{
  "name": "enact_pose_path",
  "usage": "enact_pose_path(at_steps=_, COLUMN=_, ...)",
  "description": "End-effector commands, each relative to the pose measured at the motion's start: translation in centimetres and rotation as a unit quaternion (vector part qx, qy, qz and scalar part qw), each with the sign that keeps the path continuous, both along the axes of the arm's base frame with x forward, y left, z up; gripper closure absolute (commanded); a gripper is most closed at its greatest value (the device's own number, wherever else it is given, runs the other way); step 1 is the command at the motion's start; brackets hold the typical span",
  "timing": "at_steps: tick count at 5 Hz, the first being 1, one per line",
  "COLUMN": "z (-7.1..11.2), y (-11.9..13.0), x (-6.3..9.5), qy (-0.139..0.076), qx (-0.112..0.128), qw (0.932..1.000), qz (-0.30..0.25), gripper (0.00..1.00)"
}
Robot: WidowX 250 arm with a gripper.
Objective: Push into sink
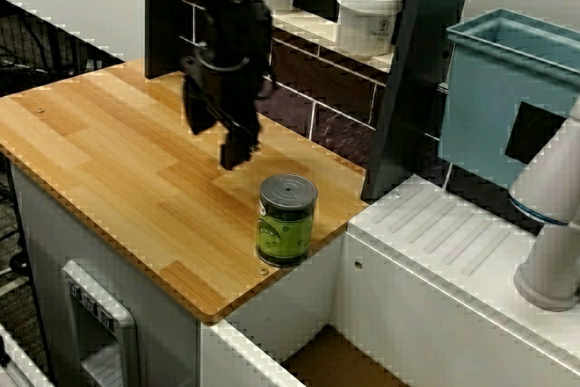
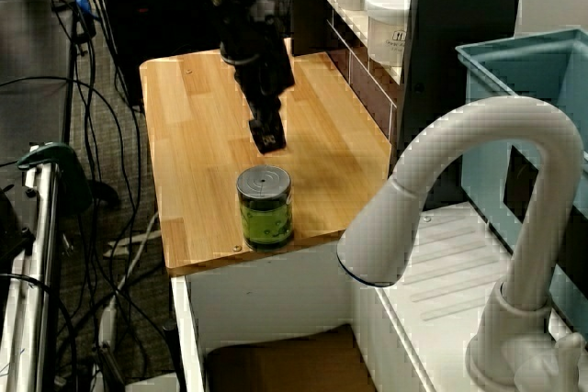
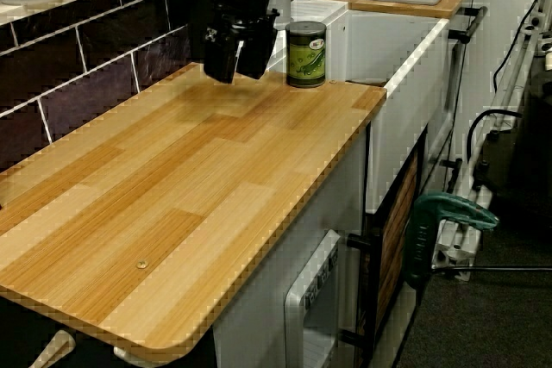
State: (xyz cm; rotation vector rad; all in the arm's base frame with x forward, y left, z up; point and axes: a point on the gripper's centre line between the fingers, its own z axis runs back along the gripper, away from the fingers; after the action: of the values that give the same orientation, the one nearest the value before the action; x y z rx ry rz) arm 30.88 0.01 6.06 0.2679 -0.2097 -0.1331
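Can (image 1: 287, 220) is looking rigid, light, tippy at the sink (image 2: 276, 364) edge; I'm nudging low; gripper (image 1: 237, 153) is open.

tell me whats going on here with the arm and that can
A single robot arm's gripper hovers just above the wooden counter, close behind a green can without touching it. The can stands upright at the counter's edge, right beside the sink. It has not been pushed in yet. The jaws are open.
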Motion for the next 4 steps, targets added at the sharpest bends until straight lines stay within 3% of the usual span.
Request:
enact_pose_path(at_steps=1, z=2.2, y=-5.1, x=-1.8, qy=0.009, qx=-0.026, qw=0.9954, qz=-0.092, gripper=0.0)
enact_pose_path(at_steps=2, z=3.1, y=-6.7, x=-3.0, qy=0.011, qx=-0.034, qw=0.9921, qz=-0.121, gripper=0.0)
enact_pose_path(at_steps=4, z=3.1, y=-8.7, x=-4.0, qy=0.007, qx=-0.04, qw=0.9913, qz=-0.126, gripper=0.0)
